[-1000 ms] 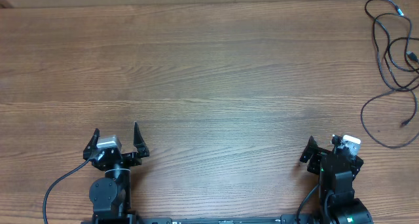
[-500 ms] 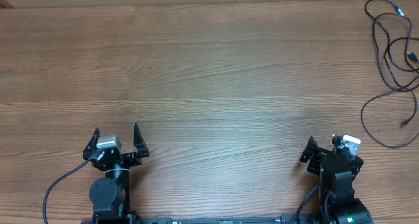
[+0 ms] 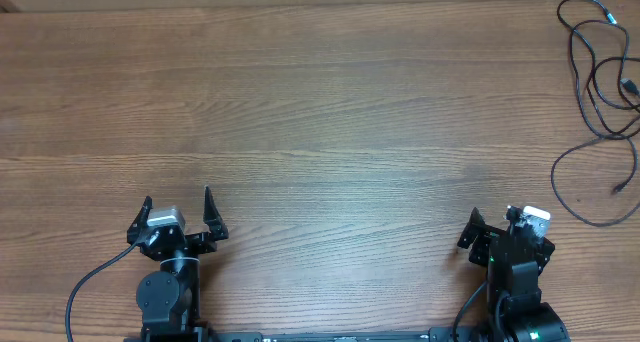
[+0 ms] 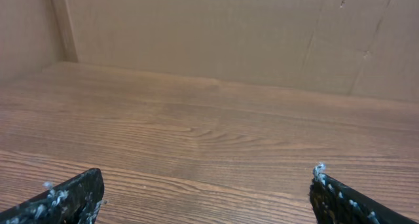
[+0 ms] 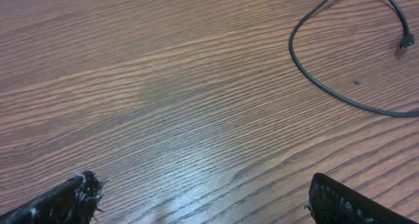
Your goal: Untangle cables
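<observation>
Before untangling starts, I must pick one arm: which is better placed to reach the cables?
Right. The cables lie at the far right, ahead of the open right tool and in its wrist view; the left tool sits across the table, seeing none.

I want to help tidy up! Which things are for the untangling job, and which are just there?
For the job: cables, left gripper, right gripper, both open.
Just there: wooden table, cardboard wall.
</observation>
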{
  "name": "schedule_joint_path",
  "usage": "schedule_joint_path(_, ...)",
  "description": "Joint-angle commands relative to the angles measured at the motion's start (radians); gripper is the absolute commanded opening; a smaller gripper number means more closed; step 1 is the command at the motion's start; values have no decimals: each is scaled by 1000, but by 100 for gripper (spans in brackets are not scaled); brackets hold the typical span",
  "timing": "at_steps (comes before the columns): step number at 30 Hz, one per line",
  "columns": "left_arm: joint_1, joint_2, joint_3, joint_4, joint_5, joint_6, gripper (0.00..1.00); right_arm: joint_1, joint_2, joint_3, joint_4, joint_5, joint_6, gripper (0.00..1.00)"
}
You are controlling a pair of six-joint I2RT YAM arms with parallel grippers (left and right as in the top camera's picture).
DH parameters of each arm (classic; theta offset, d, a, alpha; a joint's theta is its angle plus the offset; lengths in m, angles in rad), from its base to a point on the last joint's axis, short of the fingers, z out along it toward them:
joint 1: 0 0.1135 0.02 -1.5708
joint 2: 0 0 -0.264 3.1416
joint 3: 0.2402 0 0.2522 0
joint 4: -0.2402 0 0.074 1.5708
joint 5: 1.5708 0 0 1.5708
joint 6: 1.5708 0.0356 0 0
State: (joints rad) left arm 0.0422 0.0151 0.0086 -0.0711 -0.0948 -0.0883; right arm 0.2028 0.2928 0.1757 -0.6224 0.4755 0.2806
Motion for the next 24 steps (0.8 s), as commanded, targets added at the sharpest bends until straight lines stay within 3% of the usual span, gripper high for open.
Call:
schedule_joint_path(1, 10, -9, -3, 3, -13, -16, 100, -1, -21, -5, -16, 8, 3, 100)
schedule_joint_path(3, 10, -9, -3, 3, -13, -16, 100, -2, -42, -5, 9, 6, 16, 100)
schedule_joint_path(8, 10, -9, -3, 2, -13, -16, 100, -10, -160, -6, 281, -133, 15, 100)
schedule_joint_path(16, 10, -9, -3, 2, -13, -16, 100, -116, -291, -48, 295, -234, 15, 100)
schedule_joint_path(24, 10, -9, -3, 2, -13, -16, 100, -177, -290, -78, 306, -276, -33, 100)
